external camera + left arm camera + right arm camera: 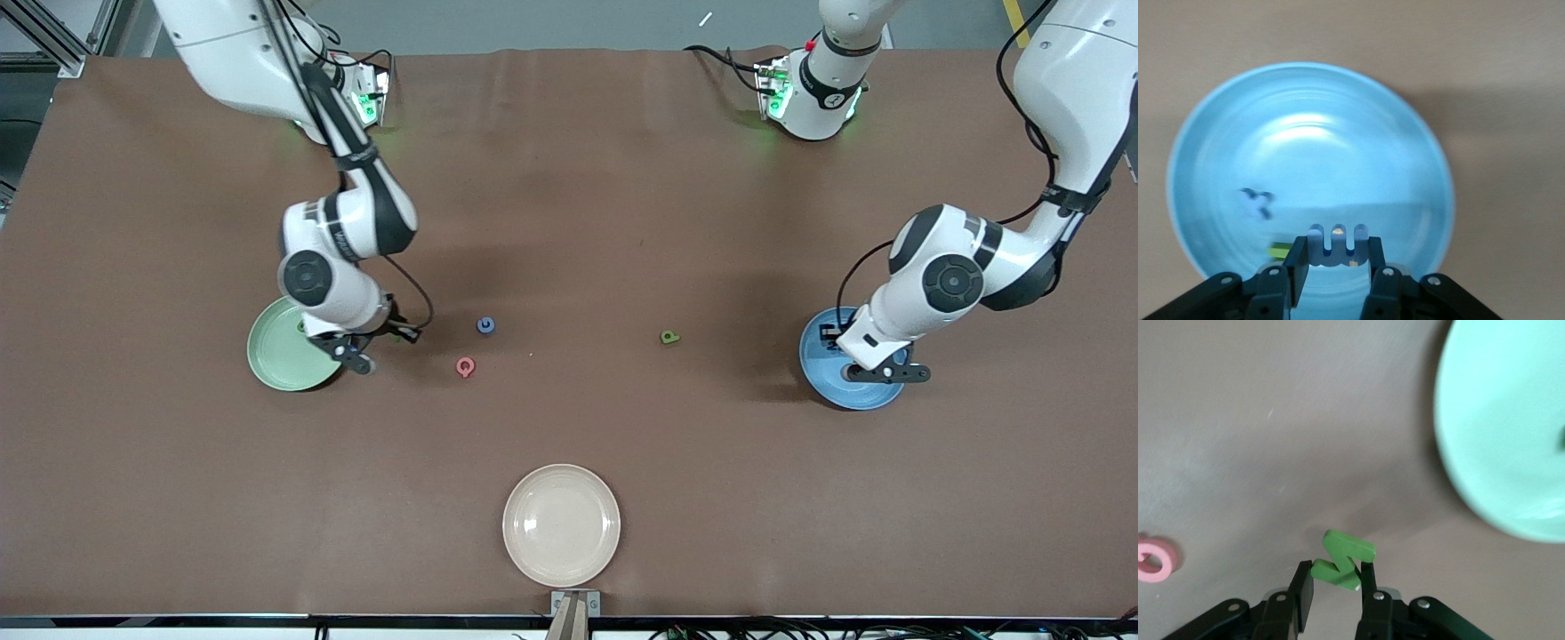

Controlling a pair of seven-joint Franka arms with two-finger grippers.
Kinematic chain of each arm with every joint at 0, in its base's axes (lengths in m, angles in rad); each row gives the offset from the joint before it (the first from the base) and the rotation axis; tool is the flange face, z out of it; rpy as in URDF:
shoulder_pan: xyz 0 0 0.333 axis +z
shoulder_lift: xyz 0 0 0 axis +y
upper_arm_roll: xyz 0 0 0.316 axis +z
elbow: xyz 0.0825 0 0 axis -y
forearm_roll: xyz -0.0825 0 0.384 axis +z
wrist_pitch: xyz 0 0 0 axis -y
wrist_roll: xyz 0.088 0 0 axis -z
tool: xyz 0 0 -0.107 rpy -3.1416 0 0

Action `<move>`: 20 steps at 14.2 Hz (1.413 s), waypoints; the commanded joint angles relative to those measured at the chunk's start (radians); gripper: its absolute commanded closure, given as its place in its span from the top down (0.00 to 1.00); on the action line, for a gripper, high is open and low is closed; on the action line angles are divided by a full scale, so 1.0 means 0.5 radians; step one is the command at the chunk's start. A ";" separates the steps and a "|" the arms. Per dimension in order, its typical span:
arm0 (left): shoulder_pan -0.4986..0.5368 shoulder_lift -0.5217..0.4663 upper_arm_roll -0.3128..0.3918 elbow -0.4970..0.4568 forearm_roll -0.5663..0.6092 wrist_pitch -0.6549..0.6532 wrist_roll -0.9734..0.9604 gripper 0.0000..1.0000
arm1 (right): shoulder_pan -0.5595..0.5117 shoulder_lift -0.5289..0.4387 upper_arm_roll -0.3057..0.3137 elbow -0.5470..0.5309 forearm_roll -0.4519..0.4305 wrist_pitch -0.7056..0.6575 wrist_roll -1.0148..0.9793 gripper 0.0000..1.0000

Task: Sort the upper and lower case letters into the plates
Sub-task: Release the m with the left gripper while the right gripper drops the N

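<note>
Pale mint green plate [283,356] sits at right arm's end, bright blue plate [845,373] at left arm's end. Right gripper [1335,587] clamps a green zigzag letter [1341,560] just beside mint plate. Left gripper [1335,257] over blue plate grips a blue letter [1336,243]. Blue plate has a dark letter [1256,202] plus a yellow-green bit – partly done. Blue [485,325], pink [465,366], olive [669,337] letters left on brown table [569,222]; cream-beige plate [561,524] unused.

The first plate [276,356] is sitting at the left of the frame at the right arm's end, the second plate [822,378] at the left arm's end, and the third plate [561,524] at lower centre. Loose letters [485,325] are lying between the first two. The right gripper [1336,587] is pinching a zigzag letter [1341,560] beside the first plate. The left gripper [1336,263] is pinching a notched letter [1337,241] over the second.
</note>
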 commanded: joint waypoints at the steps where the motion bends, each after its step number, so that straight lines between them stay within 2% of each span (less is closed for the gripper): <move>1: 0.068 0.087 -0.020 -0.013 0.195 0.071 0.070 0.19 | -0.200 -0.110 0.021 -0.048 -0.030 -0.103 -0.293 0.01; 4: 0.099 0.182 -0.014 0.018 0.251 0.160 0.106 0.19 | -0.412 -0.088 0.024 -0.094 -0.030 -0.091 -0.597 0.01; 8: 0.093 0.289 -0.011 0.092 0.349 0.184 0.149 0.19 | -0.449 -0.082 0.024 -0.137 -0.030 -0.079 -0.629 0.01; 12: 0.087 0.293 -0.004 0.092 0.356 0.197 0.153 0.22 | -0.471 -0.009 0.027 -0.137 -0.021 -0.097 -0.620 0.04; 13: 0.087 0.290 -0.004 0.092 0.356 0.197 0.153 0.33 | -0.471 0.010 0.027 -0.137 -0.021 -0.091 -0.619 0.07; 14: 0.090 0.283 -0.004 0.095 0.356 0.197 0.156 0.56 | -0.471 0.016 0.027 -0.137 -0.021 -0.088 -0.619 0.07; 15: 0.090 0.268 -0.007 0.095 0.356 0.197 0.150 0.85 | -0.471 0.019 0.027 -0.137 -0.021 -0.088 -0.619 0.07; 16: 0.093 0.244 -0.020 0.089 0.356 0.172 0.137 0.97 | -0.471 0.022 0.030 -0.137 -0.021 -0.088 -0.619 0.10; 17: 0.093 0.198 -0.050 0.079 0.349 0.139 0.125 1.00 | -0.474 0.019 0.030 -0.137 -0.021 -0.094 -0.619 0.13; 19: 0.108 0.170 -0.212 0.091 0.307 -0.038 0.113 1.00 | -0.474 0.019 0.027 -0.134 -0.021 -0.097 -0.623 0.31; 20: 0.123 0.158 -0.307 0.104 0.255 -0.140 0.037 1.00 | -0.474 0.019 0.027 -0.131 -0.015 -0.097 -0.620 0.47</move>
